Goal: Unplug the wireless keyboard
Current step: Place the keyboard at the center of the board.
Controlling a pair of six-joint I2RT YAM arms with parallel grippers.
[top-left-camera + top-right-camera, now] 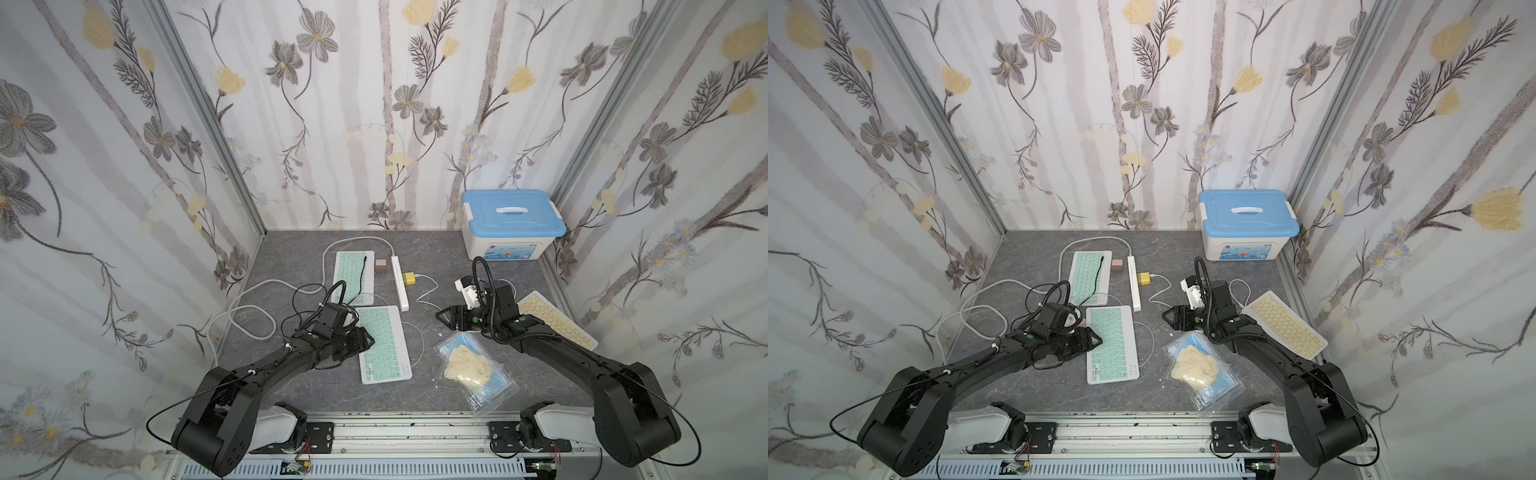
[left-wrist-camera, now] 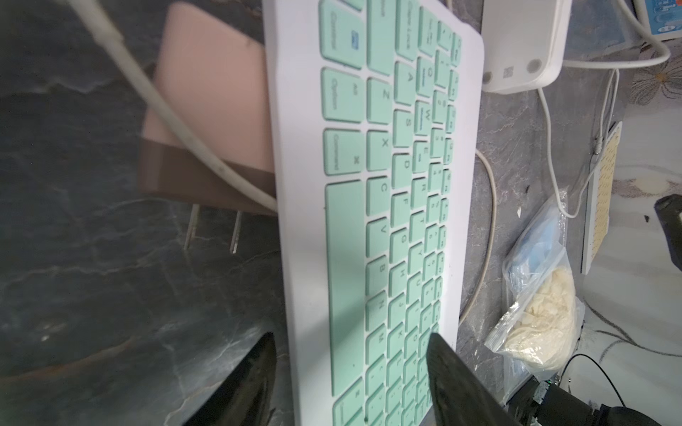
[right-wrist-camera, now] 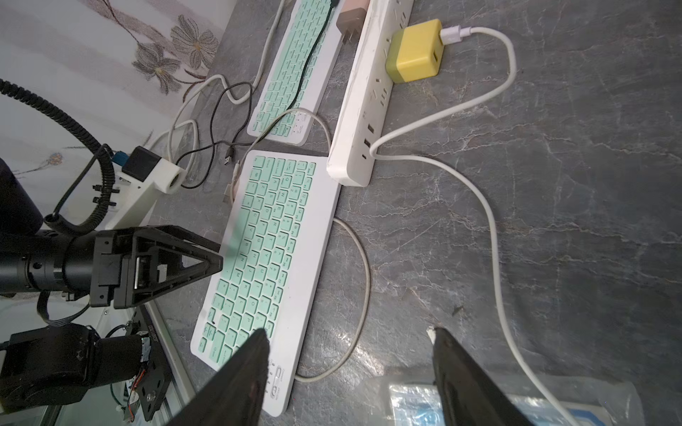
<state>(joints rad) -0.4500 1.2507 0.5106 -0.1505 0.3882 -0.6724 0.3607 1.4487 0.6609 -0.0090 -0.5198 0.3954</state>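
The near mint-green keyboard [image 1: 384,345] [image 3: 265,250] lies flat in the middle of the table. My left gripper [image 1: 368,340] [image 2: 352,343] is open at its left long edge, one finger over the keys, the other over the table, holding nothing. Beside that edge a pink charger [image 2: 206,96] lies on its side with bare prongs, and a white cable [image 2: 166,107] crosses it. The white power strip [image 1: 400,282] [image 3: 369,92] runs behind the keyboard. My right gripper [image 1: 441,320] [image 3: 350,333] hangs open and empty right of the keyboard.
A second mint keyboard [image 1: 353,272] lies further back with a black cable on it and a brown-pink charger [image 1: 381,266] beside it. A yellow charger [image 1: 409,277] sits in the strip. A yellow keyboard [image 1: 557,320], a blue-lidded box [image 1: 513,224] and a plastic bag [image 1: 473,370] are at the right.
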